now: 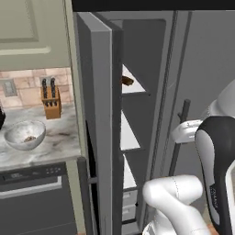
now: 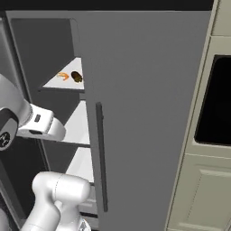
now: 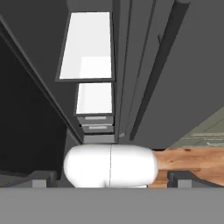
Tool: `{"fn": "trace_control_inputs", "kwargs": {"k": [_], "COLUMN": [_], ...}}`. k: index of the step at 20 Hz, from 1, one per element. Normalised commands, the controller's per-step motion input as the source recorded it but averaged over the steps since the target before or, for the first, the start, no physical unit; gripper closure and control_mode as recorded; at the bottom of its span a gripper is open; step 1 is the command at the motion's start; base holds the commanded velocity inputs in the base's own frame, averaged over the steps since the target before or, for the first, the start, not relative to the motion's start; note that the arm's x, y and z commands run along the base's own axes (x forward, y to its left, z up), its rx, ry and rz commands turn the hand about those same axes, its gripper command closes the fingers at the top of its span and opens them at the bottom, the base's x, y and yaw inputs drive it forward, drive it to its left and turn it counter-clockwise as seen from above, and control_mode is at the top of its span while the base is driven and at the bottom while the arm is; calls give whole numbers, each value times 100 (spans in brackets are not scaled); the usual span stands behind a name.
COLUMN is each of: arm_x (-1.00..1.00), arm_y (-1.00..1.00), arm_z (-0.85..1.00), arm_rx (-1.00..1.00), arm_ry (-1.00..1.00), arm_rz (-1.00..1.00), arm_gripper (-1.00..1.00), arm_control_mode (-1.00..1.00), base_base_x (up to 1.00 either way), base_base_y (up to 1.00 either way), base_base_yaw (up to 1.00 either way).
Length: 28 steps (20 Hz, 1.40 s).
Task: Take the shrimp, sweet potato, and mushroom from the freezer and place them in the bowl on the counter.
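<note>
step: reach into freezer point(image 2: 135, 90) | pincer point(image 3: 109, 186): wide open, empty | shrimp point(image 2: 63, 76): top shelf point(image 2: 58, 81), beside a brown lump point(image 2: 76, 76), near its front edge | bowl point(image 1: 25, 134): on surface point(image 1: 59, 137) | risk: arm clips half-open door point(image 1: 103, 124); thin shrimp slips out of grip

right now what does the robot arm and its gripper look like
The arm is glossy white with rounded, tube-like segments; one upper link has a dark grey-black cover with small white lettering. In the hand view, the gripper shows two small dark grey, blocky finger tips. No loose cables are visible.
</note>
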Motion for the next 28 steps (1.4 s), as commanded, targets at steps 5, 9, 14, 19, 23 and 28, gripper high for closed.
{"fn": "trace_control_inputs", "kwargs": {"k": [5, 9, 14, 19, 23, 28], "arm_x": [0, 0, 0, 0, 0, 0], "arm_y": [0, 0, 0, 0, 0, 0], "arm_z": [0, 0, 0, 0, 0, 0], "arm_rx": [0, 0, 0, 0, 0, 0], "arm_ry": [0, 0, 0, 0, 0, 0], "arm_rz": [0, 0, 0, 0, 0, 0], "arm_gripper": [-100, -100, -100, -100, -100, -100], "arm_control_mode": [100, 100, 100, 100, 100, 100], "base_base_x": [47, 61, 26, 8, 5, 10], "base_base_y": [12, 0, 14, 51, 63, 65], "base_base_yaw": [-4, 0, 0, 0, 0, 2]}}
